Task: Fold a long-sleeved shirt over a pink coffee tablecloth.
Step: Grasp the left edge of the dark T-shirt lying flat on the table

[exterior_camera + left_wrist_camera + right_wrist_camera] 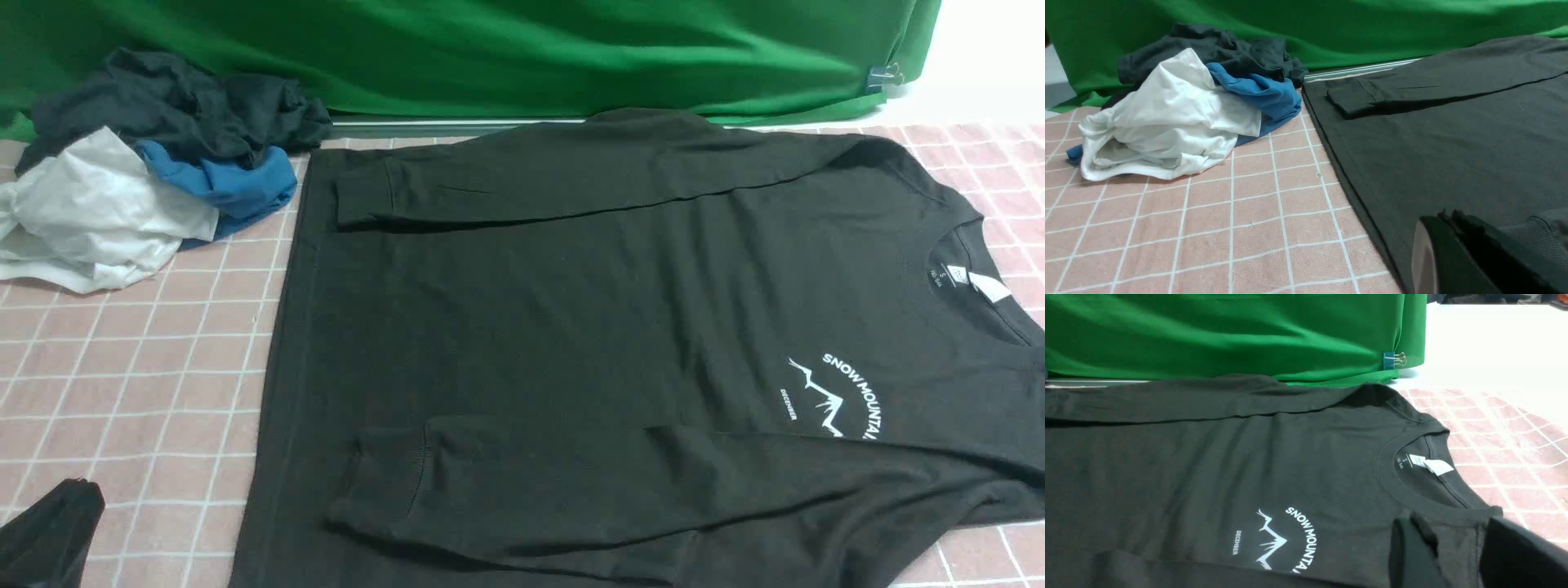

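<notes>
The long-sleeved shirt lies flat on the pink coffee tablecloth, print side up, collar to the right and hem to the left. Both sleeves are folded in over the body, one along the far edge and one along the near edge. In the left wrist view my left gripper is shut with nothing seen in it, raised above the table, to the left of the shirt hem. In the right wrist view my right gripper is open over the shirt shoulder seam, next to the collar and white neck label.
A heap of dark, blue and white garments sits at the far left. The green backdrop cloth hangs behind, held by a clip. A small black shape shows at the near left corner; it is my left gripper.
</notes>
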